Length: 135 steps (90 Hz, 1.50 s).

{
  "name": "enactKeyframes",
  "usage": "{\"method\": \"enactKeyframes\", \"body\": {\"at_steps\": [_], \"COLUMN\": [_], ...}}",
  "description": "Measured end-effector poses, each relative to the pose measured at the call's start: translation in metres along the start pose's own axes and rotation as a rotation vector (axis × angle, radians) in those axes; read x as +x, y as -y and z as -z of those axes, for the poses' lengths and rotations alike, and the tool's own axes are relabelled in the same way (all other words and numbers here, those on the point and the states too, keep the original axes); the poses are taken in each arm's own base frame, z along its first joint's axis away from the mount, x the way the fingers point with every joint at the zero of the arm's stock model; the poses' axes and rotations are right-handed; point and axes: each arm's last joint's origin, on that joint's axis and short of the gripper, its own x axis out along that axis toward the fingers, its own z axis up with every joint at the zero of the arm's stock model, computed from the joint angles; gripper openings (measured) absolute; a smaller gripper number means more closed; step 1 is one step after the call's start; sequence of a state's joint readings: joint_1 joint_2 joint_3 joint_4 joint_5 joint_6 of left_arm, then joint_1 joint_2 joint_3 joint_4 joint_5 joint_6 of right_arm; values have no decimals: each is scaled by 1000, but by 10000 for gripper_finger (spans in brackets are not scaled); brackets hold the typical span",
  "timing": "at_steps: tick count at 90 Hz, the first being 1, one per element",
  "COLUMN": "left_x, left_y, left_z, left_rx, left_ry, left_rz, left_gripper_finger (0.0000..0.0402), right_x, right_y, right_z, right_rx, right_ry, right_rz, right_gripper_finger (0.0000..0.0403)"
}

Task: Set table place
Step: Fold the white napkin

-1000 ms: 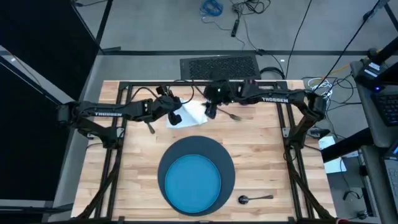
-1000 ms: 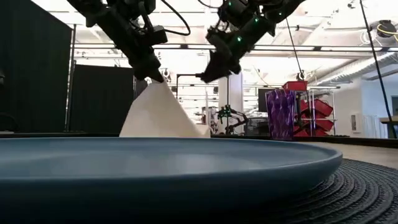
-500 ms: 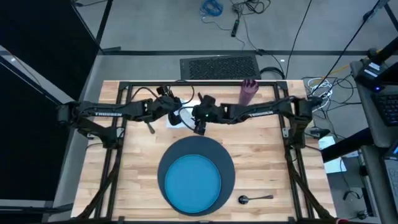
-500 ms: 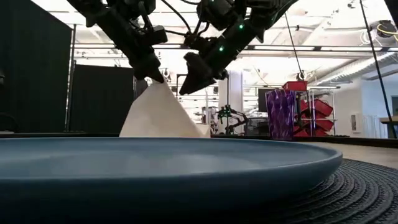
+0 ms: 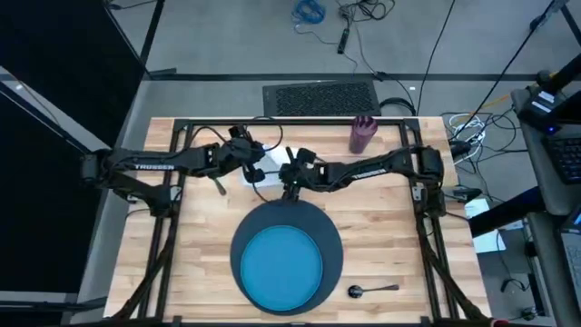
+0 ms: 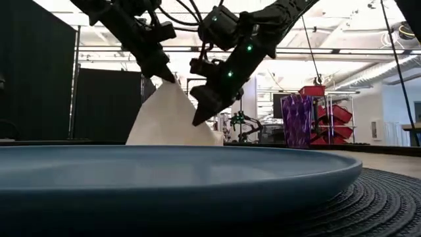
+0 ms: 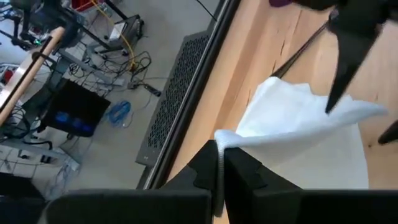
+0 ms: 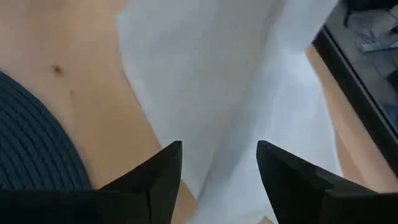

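Note:
A white napkin (image 5: 270, 173) lies at the table's far middle. One corner is raised into a tent (image 6: 168, 118) while its lower edge stays on the wood. My left gripper (image 7: 219, 149) is shut on that raised corner. My right gripper (image 8: 217, 180) is open just right of it, low over the napkin's near slope (image 6: 199, 117). The blue plate (image 5: 285, 266) sits on the dark charger (image 5: 332, 238) at the near middle. A purple cup (image 5: 363, 133) stands at the far edge, and a dark spoon (image 5: 372, 290) lies right of the charger. My left gripper pinches one corner of the napkin (image 7: 226, 135) between its two fingers, slanting down from the table's left. That corner is lifted, and the cloth slopes down from it to the table. My right gripper's open fingers (image 8: 163, 177) hover over the napkin; whether they touch it, I cannot tell.
A dark utensil (image 5: 219, 184) lies on the wood under my left arm. The charger's far rim (image 8: 31, 143) is close to my right gripper. The black frame (image 5: 272, 123) runs along the table's far edge.
My right gripper has swung from the far middle toward the table's left and near edge and come down beside the raised napkin. This has uncovered the purple cup. My left gripper has kept the napkin's corner lifted.

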State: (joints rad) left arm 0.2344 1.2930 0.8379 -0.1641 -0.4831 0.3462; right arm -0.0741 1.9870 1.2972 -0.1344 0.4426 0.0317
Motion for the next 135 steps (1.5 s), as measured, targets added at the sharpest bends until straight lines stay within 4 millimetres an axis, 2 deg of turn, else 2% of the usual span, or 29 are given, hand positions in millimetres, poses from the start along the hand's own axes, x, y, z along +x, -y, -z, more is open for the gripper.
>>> {"method": "enactKeyframes", "body": {"at_steps": [15, 49, 57, 67, 70, 89, 102, 116, 135], "left_x": [0, -3, -4, -4, -4, -4, -4, -7, -26], "left_y": [0, -1, -2, -2, -2, 0, 1, 5, 22], "left_z": [0, 1, 0, 0, 0, 0, 2, -1, -11], "left_rx": [2, 4, 0, 3, 2, -2, -10, -9, 30], "left_ry": [-2, -3, 5, 2, 4, 0, -12, 23, 100], "left_rz": [2, 2, 6, 13, 12, 21, 38, 76, 145], "left_gripper_finger": [0, 0, 0, 0, 0, 0, 0, 0, 0], "right_x": [1, 1, 3, 5, 6, 4, -16, -53, -101], "right_y": [-3, 0, 4, 9, 10, 12, 21, 38, 49], "right_z": [3, 6, 9, 10, 9, 6, -7, -22, -30], "right_rx": [-16, -1, -10, -33, -37, -42, -39, -29, 9], "right_ry": [-12, -38, -73, -87, -83, -76, -27, 22, 38], "right_rz": [99, 105, 114, 95, 78, 17, 20, 24, -48], "right_gripper_finger": [176, 144, 115, 30, 16, 1, 0, 0, 0]}}
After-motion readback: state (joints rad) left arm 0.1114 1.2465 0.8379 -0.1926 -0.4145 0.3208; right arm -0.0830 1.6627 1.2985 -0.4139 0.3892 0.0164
